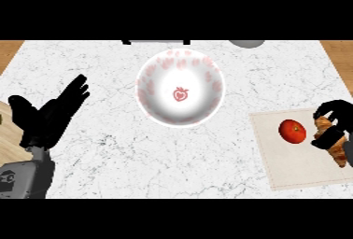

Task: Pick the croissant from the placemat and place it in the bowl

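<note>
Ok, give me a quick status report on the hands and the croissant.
Right robot hand curled on croissant, over placemat. Left robot hand open, resting at left. Bowl empty. Tomato beside croissant, path otherwise open.

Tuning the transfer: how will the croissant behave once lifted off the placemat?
The croissant is long and curved, with the right hand curled round its upper part, so the free end may swing. It looks flaky, so probably light and crushable. It is unlikely to roll, unlike the round tomato beside it.

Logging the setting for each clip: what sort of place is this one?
Most likely a kitchen counter: a white marble-patterned top with wood at its edges, a strawberry-print bowl, and a placemat holding a tomato and a croissant.
</note>
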